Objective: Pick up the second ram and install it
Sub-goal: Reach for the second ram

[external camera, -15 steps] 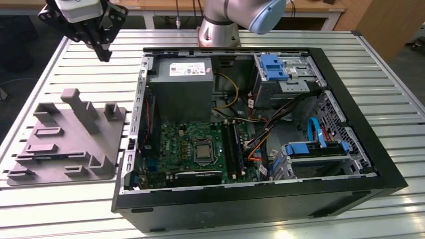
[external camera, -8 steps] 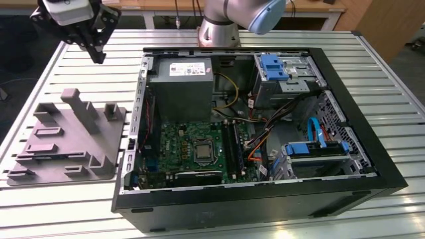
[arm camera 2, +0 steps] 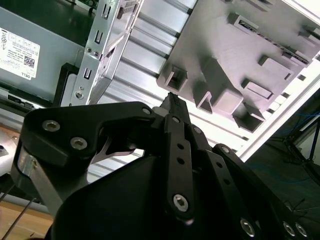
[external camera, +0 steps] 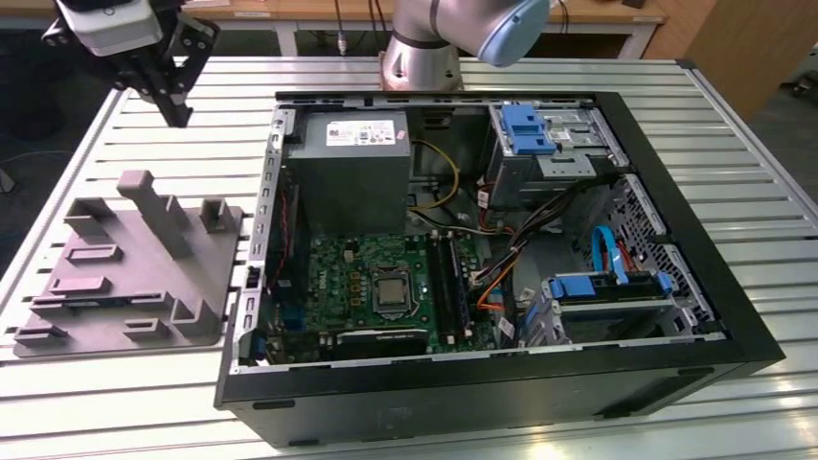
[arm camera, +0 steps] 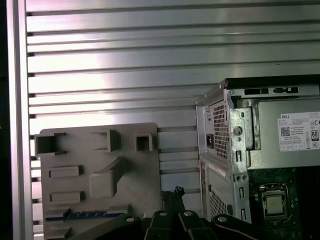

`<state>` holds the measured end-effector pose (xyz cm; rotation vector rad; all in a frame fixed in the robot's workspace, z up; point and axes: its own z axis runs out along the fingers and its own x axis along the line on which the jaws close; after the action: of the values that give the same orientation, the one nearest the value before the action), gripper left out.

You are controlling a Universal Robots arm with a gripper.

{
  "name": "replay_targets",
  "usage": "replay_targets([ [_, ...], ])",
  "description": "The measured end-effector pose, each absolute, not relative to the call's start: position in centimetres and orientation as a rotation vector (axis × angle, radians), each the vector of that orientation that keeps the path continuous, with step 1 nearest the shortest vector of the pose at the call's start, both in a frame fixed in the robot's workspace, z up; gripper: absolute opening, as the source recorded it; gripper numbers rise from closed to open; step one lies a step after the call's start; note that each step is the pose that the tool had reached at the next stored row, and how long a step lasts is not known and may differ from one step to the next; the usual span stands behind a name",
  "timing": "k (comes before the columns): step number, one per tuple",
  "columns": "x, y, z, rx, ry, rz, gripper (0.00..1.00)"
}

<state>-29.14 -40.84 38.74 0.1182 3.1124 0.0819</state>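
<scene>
Currently the black two-finger gripper hangs high over the slatted aluminium table, jaws pressed together and pinching nothing. In the first wrist view the second ram, a long flat blue circuit-board stick, lies in a slot of the grey plastic fixture tray. It sits at the end away from the tall posts, long axis parallel to the slats, well apart from the jaws.
</scene>
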Motion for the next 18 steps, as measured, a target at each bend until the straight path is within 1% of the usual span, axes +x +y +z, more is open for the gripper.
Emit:
replay_targets([
  [18,-32.4,-41.4,38.5,0.118,3.112,0.082,0.10],
])
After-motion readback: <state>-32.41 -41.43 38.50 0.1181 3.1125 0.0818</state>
